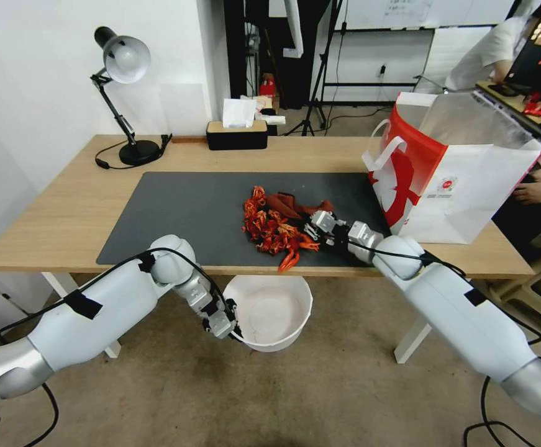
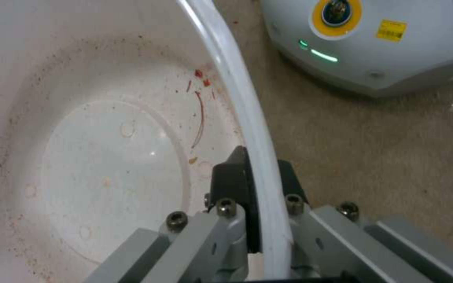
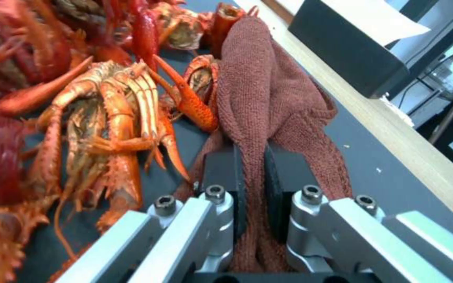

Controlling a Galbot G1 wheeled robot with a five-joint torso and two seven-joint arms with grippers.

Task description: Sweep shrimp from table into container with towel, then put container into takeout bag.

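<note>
Below the table (image 1: 46, 217) edge my left gripper (image 1: 230, 329) clamps the container (image 1: 273, 310) rim; my right gripper (image 1: 320, 225) pinches the towel (image 1: 295, 205) against the shrimp (image 1: 273, 230).

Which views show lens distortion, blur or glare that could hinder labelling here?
Head view: wide-angle distortion stretches the takeout bag; lighting is even. Left wrist view: soft focus; small highlights on the container, whose rim the left tool clamps. Right wrist view: the nearest shrimp blur at the frame's edge, while the towel in the right tool looks sharp.
</note>
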